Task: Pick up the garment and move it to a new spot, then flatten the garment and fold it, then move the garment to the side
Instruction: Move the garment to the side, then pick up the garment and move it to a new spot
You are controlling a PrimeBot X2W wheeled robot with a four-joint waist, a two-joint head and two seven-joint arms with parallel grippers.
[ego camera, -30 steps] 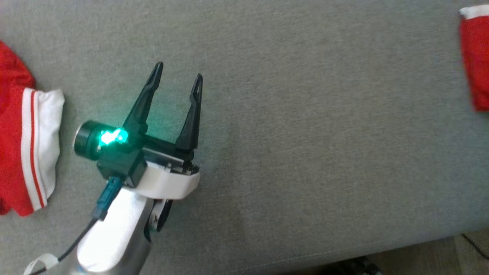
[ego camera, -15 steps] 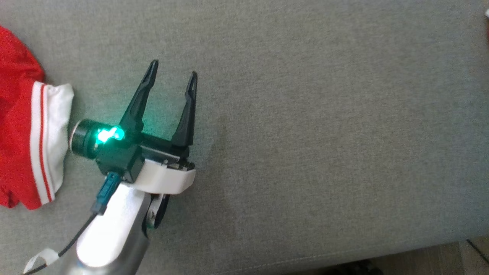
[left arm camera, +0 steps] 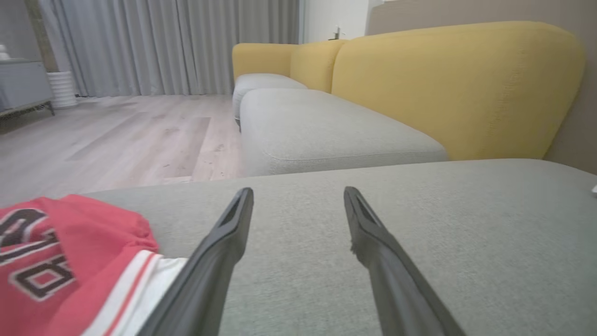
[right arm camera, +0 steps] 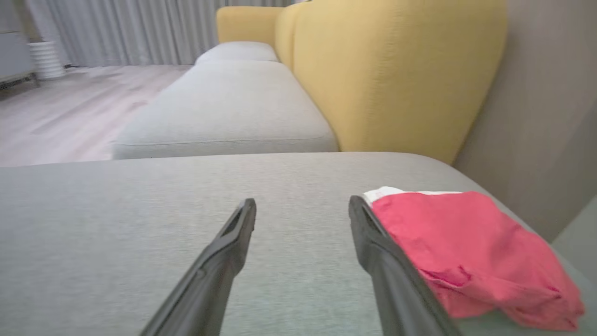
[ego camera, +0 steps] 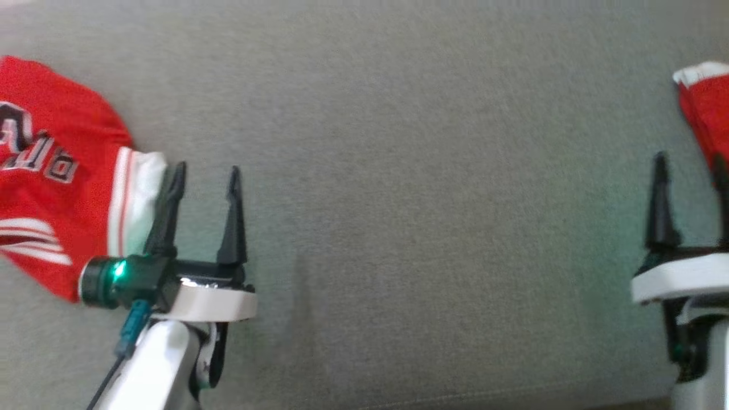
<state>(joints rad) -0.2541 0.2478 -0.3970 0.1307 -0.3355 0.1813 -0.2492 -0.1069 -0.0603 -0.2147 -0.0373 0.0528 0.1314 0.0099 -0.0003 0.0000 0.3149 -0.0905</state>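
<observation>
Left gripper (ego camera: 207, 168) is open, nothing between its fingers, low over the gray cushion (ego camera: 398, 199) by the cushion's left edge. Its left finger sits just beside the white striped hem of a red jersey (ego camera: 57, 171); contact can't be told. The jersey is crumpled at the left edge, dark lettering facing up, part of it past the frame. In the left wrist view the same gripper (left arm camera: 298, 191) points across bare cushion, with the jersey (left arm camera: 70, 242) at lower left and a yellow sofa (left arm camera: 443, 84) behind.

Right gripper (ego camera: 691, 165) is open too and holds nothing, near the cushion's right edge. The garment (ego camera: 709, 108), red with a white edge, lies at that right edge, just beside the gripper's right finger. The right wrist view shows the gripper (right arm camera: 302, 200) with jaws spread and the garment (right arm camera: 466, 242) bunched in a low heap to the right of the right finger; touching or not, unclear. The two red pieces lie well apart, with bare cushion between.
</observation>
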